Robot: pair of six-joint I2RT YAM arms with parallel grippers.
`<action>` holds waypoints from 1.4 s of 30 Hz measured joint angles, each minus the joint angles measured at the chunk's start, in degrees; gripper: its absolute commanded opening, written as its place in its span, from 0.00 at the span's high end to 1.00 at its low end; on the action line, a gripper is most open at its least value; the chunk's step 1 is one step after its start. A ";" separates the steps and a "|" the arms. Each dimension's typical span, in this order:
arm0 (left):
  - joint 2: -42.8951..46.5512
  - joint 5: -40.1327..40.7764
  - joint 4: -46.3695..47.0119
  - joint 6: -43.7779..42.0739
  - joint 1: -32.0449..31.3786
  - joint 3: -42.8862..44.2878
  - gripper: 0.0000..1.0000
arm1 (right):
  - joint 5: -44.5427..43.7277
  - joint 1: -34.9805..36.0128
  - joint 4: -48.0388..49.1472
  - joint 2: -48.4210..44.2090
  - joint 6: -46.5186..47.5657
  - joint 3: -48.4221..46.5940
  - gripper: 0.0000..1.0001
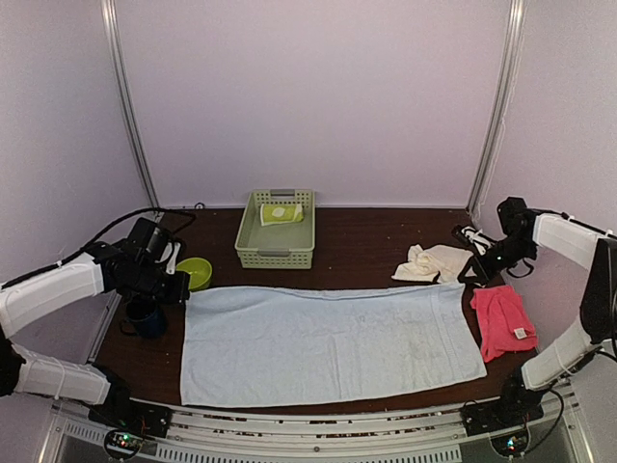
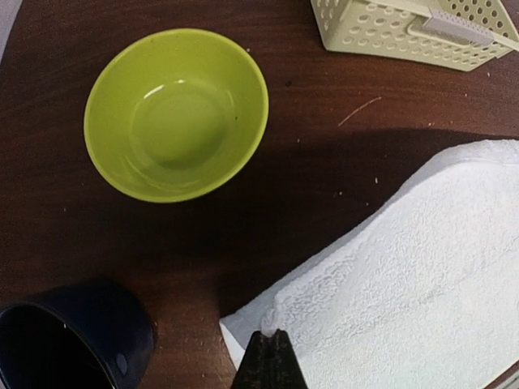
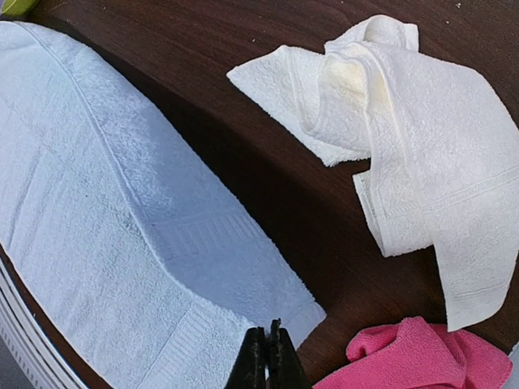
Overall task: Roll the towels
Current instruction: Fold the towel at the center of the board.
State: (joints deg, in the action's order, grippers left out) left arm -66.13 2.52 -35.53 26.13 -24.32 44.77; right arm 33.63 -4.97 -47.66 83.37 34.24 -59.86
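Observation:
The large light blue towel (image 1: 328,342) lies spread flat across the near table. My left gripper (image 1: 181,287) is shut on its far left corner, and a pinch of cloth shows between the tips in the left wrist view (image 2: 268,336). My right gripper (image 1: 472,275) is shut on its far right corner (image 3: 269,328), where a raised crease in the towel (image 3: 97,211) runs up to the tips. A crumpled cream-white towel (image 1: 429,262) lies behind that corner. The hot pink towel (image 1: 503,320) with its white tag lies at the right edge. The lime-green towel (image 1: 281,213) sits in the basket.
The green plastic basket (image 1: 275,253) stands at the back middle. A lime-green bowl (image 1: 195,272) and a dark blue cup (image 1: 147,318) stand by the left gripper, just off the towel's left edge. Metal frame posts rise at both back corners.

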 measured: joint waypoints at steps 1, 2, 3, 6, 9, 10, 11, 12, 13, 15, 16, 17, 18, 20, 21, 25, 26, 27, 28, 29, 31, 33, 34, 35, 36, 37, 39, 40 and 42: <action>0.15 -0.42 -1.01 0.42 0.00 0.04 1.00 | 0.00 0.00 -0.28 -0.52 0.66 0.35 1.00; 0.22 -0.83 -2.34 0.90 0.02 0.26 1.00 | -0.02 0.00 -0.70 -0.87 1.55 0.68 1.00; 0.31 -1.20 -3.41 1.36 0.02 0.48 1.00 | -0.07 -0.04 -1.18 -1.16 2.34 0.98 1.00; 1.36 -1.81 -6.51 2.99 0.02 0.85 1.00 | -0.55 -0.28 -2.89 -1.88 4.66 1.81 1.00; 3.93 -2.14 -10.19 4.50 0.02 0.85 1.00 | -1.62 -0.79 -5.07 -3.85 7.50 2.91 1.00; 4.72 -2.16 -11.26 4.83 0.00 0.85 1.00 | -1.99 -0.94 -6.01 -4.87 8.52 3.23 1.00; 5.44 -2.16 -12.26 5.11 0.00 0.87 1.00 | -2.32 -1.01 -6.86 -5.79 9.46 3.43 1.00; 5.99 -2.16 -13.20 5.31 0.00 0.87 1.00 | -2.60 -1.07 -7.87 -7.02 10.67 3.69 1.00; 6.32 -2.16 -14.08 5.44 0.02 0.90 1.00 | -2.71 -1.14 -8.92 -8.13 11.91 3.93 1.00; 6.69 -2.23 -16.09 5.57 0.02 0.90 1.00 | -2.95 -1.18 -10.67 -9.81 13.86 4.33 1.00; 6.69 -2.32 -16.83 5.57 0.02 0.90 1.00 | -3.08 -1.18 -11.61 -10.54 14.75 4.57 1.00; 6.67 -2.40 -17.68 5.57 0.02 0.90 1.00 | -3.23 -1.18 -12.37 -11.15 15.54 4.85 1.00; 6.67 -2.67 -18.56 5.57 0.02 0.90 1.00 | -3.58 -1.18 -13.07 -11.72 16.31 5.29 1.00; 6.69 -3.19 -20.31 5.53 0.00 0.90 1.00 | -4.22 -1.20 -13.90 -12.41 17.14 6.12 1.00; 6.69 -3.43 -20.96 5.49 0.02 0.90 1.00 | -4.59 -1.22 -14.32 -12.76 17.70 6.67 1.00; 6.69 -4.24 -24.02 5.05 0.00 0.94 1.00 | -5.44 -1.33 -15.96 -13.38 19.23 7.72 1.00; 6.67 -4.48 -24.85 4.81 0.00 1.05 1.00 | -5.44 -1.33 -16.33 -13.42 19.67 7.74 1.00; 6.62 -4.70 -25.31 4.57 0.00 1.11 1.00 | -5.42 -1.36 -16.74 -13.42 20.22 7.74 1.00; 6.56 -4.90 -25.86 4.35 0.00 1.25 1.00 | -5.40 -1.40 -17.31 -13.46 21.00 7.76 1.00; 6.49 -5.16 -26.18 4.11 0.00 1.29 1.00 | -5.38 -1.42 -17.62 -13.53 21.57 7.80 1.00; 6.32 -5.75 -26.49 3.65 0.00 1.29 1.00 | -5.38 -1.44 -18.67 -13.81 23.19 8.17 1.00; 6.21 -6.43 -26.95 3.23 0.00 1.29 1.00 | -5.40 -1.44 -19.34 -13.94 24.50 8.70 1.00; 6.21 -6.69 -27.21 2.99 0.00 1.29 1.00 | -5.46 -1.44 -19.80 -14.01 25.09 9.07 1.00; 6.21 -7.15 -27.47 2.71 0.00 1.29 1.00 | -5.53 -1.44 -20.09 -14.08 25.64 9.42 1.00; 6.21 -7.58 -27.67 2.38 0.02 1.29 1.00 | -5.68 -1.44 -20.48 -14.16 26.10 9.79 1.00; 6.21 -8.02 -27.82 2.03 0.02 1.29 1.00 | -5.88 -1.46 -20.92 -14.27 26.71 10.10 1.00; 6.03 -9.07 -28.50 1.38 0.02 1.29 1.00 | -6.36 -1.46 -21.90 -14.53 27.67 10.40 1.00; 5.88 -9.44 -29.03 1.07 0.02 1.29 1.00 | -6.62 -1.46 -22.53 -14.75 28.41 10.43 1.00; 5.64 -10.25 -30.08 0.35 0.02 1.29 1.00 | -6.88 -1.49 -23.50 -15.15 29.35 10.43 1.00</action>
State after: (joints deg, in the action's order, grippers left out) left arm -60.49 -7.73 -65.60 26.48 -24.29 46.06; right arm 26.74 -6.46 -71.16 68.23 63.59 -49.43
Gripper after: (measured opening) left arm 0.007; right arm 0.014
